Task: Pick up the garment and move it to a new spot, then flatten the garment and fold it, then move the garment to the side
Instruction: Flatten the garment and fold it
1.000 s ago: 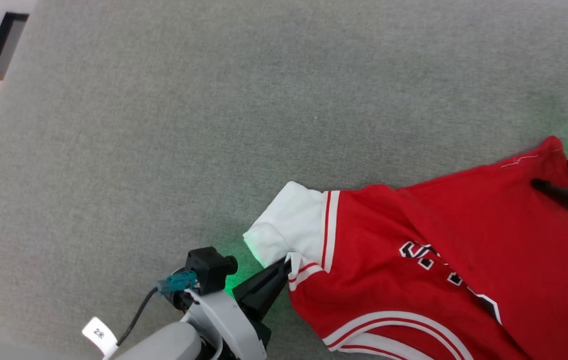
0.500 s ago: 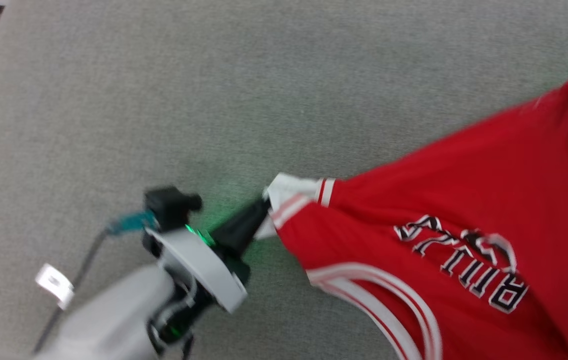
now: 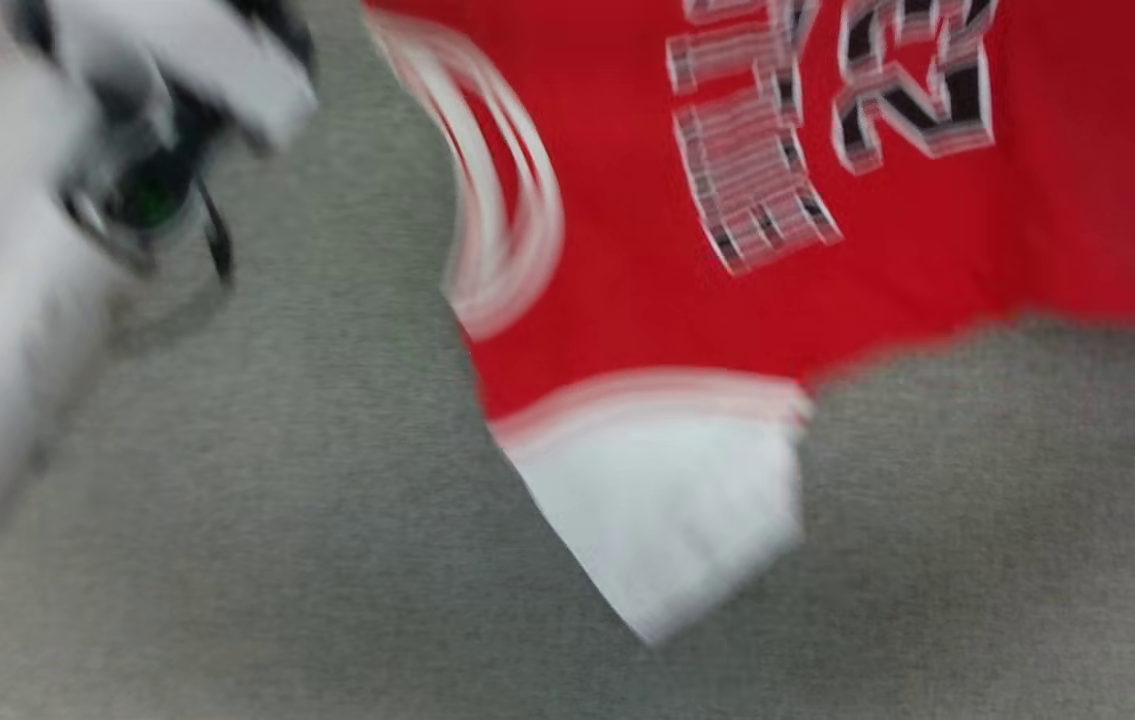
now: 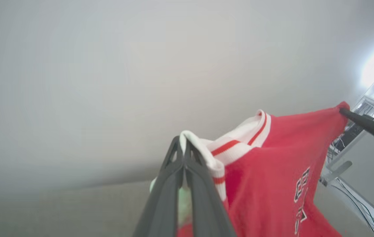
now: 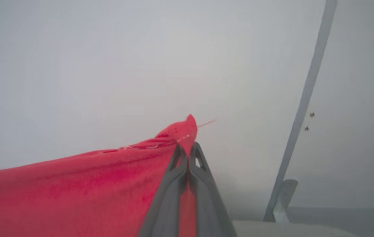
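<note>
Garment (image 3: 627,260): red jersey held above the grey surface (image 3: 227,520), spread between two pinch points, lettering (image 3: 757,170) facing the head camera, white sleeve panel (image 3: 667,510) hanging lowest, on the near side. Head view heavily blurred; fine detail unreadable.

Likely failure modes, judged from the present hold:
(a) slip of the thin fabric out of the right-hand pinch, seated on little more than a corner, under any sharp tug or swing;
(b) loose sleeve tucking beneath the body on set-down, leaving a crease to flatten out;
(c) sagging middle dragging on the surface and bunching if lowered unevenly.

Left gripper (image 4: 183,144): fingers (image 4: 168,174) pressed together, clamped on the white, red-striped trim (image 4: 236,144) at the left end of the jersey, with cloth draped over the pinch.

Right gripper (image 5: 188,148): likewise fully closed, nipping the red corner at the right end, a small peak of cloth and a loose thread (image 5: 206,123) standing beyond the pinch. Upper edge taut between the two holds, slack below.
</note>
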Controlling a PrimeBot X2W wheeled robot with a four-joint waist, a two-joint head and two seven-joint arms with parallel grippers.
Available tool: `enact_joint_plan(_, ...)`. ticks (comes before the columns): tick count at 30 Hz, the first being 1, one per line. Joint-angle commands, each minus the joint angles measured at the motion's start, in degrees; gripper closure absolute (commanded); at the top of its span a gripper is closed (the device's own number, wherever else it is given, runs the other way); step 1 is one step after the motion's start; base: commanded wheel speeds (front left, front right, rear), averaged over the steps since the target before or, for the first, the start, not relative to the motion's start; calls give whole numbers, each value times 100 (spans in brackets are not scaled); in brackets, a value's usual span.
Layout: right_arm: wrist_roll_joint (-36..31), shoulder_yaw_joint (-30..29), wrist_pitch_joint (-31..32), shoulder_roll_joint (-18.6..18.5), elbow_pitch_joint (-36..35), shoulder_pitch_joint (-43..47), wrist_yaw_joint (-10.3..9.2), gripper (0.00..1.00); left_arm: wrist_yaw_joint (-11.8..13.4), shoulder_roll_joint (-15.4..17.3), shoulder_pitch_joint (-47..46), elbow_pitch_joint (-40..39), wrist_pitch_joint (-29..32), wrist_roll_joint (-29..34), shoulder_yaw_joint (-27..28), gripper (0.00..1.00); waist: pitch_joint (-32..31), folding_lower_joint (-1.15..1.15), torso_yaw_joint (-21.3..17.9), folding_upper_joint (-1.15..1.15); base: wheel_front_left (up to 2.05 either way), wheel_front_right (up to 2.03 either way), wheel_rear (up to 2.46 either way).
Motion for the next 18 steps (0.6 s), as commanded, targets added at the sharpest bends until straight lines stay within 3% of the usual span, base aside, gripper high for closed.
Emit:
enact_joint_plan(1, -124, -177, -208, 54, 227, -328, -21, 100, 93, -37, -464, 340, -55, 23, 155, 100, 273, 0, -308, 0, 0, 0, 0)
enact_joint_plan(6, -390, -445, -805, 342, 765, -1107, -22, 100, 226, -303, -1726, 1168, -410, 265, 473, 100, 421, 0, -507, 0, 0, 0, 0)
enact_joint_plan(10, -569, -632, -1333, 536, 1120, -1593, -22, 100, 126, -540, -2461, 1507, -688, 366, 814, 100, 460, 0, -608, 0, 0, 0, 0)
enact_joint_plan(14, -676, -516, -1441, 662, 1276, -1418, -21, 100, 13, -676, -2264, 1574, -730, 333, 783, 100, 367, 0, -611, 0, 0, 0, 0)
enact_joint_plan(18, -423, -284, -1145, 810, 1199, -787, -19, 100, 7, -544, -1402, 1024, -741, 111, 535, 100, 257, 0, -647, 0, 0, 0, 0)
